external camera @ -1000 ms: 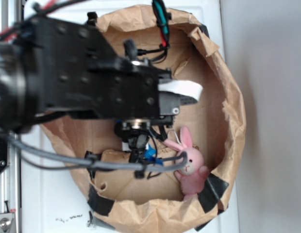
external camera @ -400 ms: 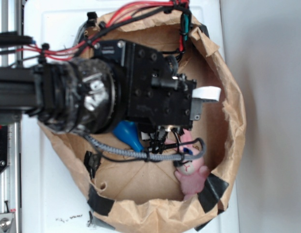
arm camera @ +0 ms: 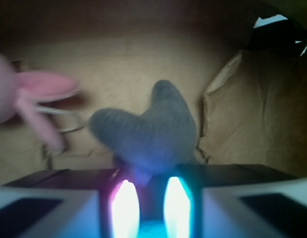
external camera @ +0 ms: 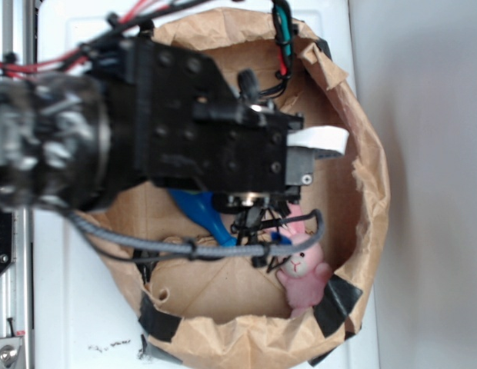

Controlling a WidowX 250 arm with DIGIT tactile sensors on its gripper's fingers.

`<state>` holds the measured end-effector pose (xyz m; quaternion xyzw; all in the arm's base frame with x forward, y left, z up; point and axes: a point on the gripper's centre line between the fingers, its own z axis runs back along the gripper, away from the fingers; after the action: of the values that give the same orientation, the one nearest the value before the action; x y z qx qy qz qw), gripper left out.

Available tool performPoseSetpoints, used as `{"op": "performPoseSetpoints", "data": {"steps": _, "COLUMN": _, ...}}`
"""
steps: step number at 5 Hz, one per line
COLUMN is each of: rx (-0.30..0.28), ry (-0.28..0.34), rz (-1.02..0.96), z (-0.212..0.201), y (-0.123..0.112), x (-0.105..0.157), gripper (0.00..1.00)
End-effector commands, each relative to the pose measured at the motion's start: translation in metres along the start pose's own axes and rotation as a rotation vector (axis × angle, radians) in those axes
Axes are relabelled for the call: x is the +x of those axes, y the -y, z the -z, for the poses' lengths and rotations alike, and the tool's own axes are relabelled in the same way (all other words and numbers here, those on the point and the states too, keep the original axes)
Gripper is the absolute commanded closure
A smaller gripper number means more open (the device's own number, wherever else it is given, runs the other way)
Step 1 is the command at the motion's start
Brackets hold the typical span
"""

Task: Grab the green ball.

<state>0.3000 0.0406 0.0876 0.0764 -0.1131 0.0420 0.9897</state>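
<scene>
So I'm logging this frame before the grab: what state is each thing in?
Crumpled brown paper bag: open, rim rolled down.
Pink plush bunny: lying against the bag wall.
Blue bowling-pin-shaped bottle: on its side, partly under the arm.
Black gripper: jaws visible.
Green ball: not visible.

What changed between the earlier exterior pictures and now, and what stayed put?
The arm swung across the paper bag, uncovering the blue bottle, which it hid a second ago. Nothing visibly was grasped or released, and the green ball is not visible. The pink bunny and bag kept their places.
</scene>
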Motion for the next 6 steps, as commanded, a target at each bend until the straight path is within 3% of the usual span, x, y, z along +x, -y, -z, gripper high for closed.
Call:
{"op": "performPoseSetpoints", "data": {"steps": 1, "rx": -0.051, "ry": 0.069, "rz": 0.001, "z": -0.036, "y": -0.018, "x": 0.000, "gripper": 0.00}}
{"op": "performPoseSetpoints", "data": {"steps": 2, "rx": -0.064, "ry": 0.066, "rz": 0.008, "z": -0.038, "y": -0.021, "x": -0.006, "gripper": 0.00}}
{"op": "performPoseSetpoints", "data": {"steps": 4, "rx": -0.022, "ry": 0.032, "rz": 0.044, "z": -0.015, "y": -0.012, "x": -0.020, "gripper": 0.00}}
{"op": "performPoseSetpoints", "data": {"steps": 6, "rx": -0.102, "ry": 0.045, "rz": 0.090, "z": -0.038, "y": 0.001, "x": -0.011, "gripper": 0.00}}
